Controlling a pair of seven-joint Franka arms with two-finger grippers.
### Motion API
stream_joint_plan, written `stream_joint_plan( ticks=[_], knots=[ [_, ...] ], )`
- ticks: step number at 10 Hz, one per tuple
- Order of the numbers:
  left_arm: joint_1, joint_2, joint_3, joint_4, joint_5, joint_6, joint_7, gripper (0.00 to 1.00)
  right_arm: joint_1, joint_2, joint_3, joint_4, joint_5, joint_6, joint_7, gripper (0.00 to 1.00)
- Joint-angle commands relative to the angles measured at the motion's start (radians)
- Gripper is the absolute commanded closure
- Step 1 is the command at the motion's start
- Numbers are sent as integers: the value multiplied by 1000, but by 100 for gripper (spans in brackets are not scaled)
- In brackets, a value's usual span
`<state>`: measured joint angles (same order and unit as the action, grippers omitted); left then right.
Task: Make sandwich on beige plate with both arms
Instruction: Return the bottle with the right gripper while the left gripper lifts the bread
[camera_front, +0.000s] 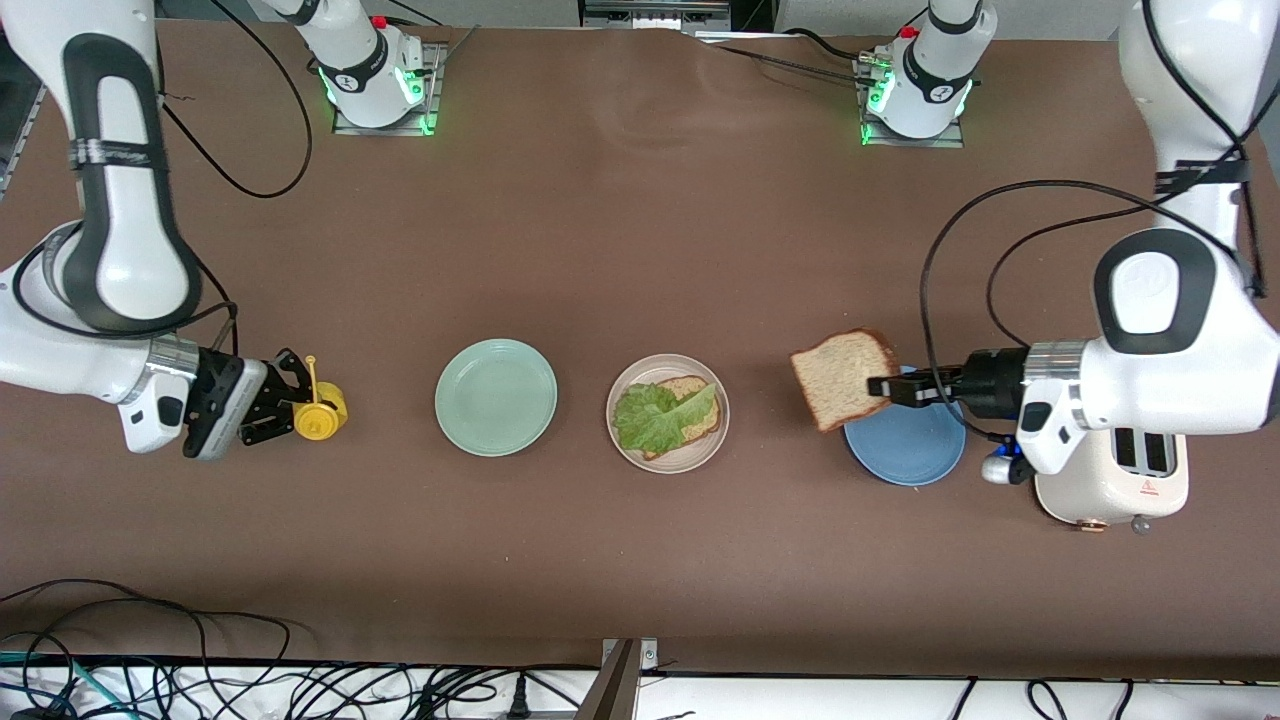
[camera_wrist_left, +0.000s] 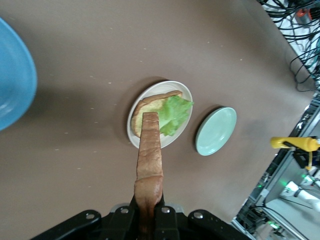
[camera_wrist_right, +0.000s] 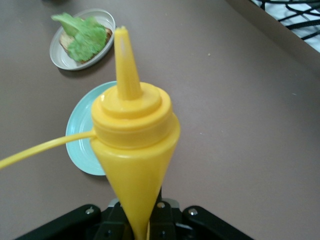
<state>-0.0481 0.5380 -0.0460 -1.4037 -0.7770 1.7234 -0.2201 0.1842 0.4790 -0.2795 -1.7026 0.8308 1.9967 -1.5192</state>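
Observation:
The beige plate (camera_front: 700, 452) lies mid-table with one bread slice (camera_front: 695, 388) and a ruffled lettuce leaf (camera_front: 655, 418) on it. My left gripper (camera_front: 882, 387) is shut on the edge of a second bread slice (camera_front: 843, 378), held up over the rim of the blue plate (camera_front: 910, 450). In the left wrist view this slice (camera_wrist_left: 150, 152) sticks out from the left gripper (camera_wrist_left: 149, 220) toward the beige plate (camera_wrist_left: 134, 137) and lettuce (camera_wrist_left: 176, 114). My right gripper (camera_front: 298, 402) is shut on a yellow squeeze bottle (camera_front: 320, 412) at the right arm's end.
A mint-green plate (camera_front: 495, 397) lies between the beige plate and the yellow bottle (camera_wrist_right: 132, 145). A cream toaster (camera_front: 1110, 487) stands beside the blue plate at the left arm's end. Cables run along the table edge nearest the front camera.

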Motion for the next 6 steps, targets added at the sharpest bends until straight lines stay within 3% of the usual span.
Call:
stream_joint_plan(
  ticks=[1,3,6],
  knots=[
    [-44,-3,8,-55,-94,83,-4,100,-40,-13,17,-69,123,7,-169,100],
    [-91,26,8,-83,-184,184,4,100,-57,-5,17,-89,159,5,-264,100],
    [-185,83,8,-93,-327,330,42,100,-98,55,17,-111,289,-45,-450,100]
  ],
)
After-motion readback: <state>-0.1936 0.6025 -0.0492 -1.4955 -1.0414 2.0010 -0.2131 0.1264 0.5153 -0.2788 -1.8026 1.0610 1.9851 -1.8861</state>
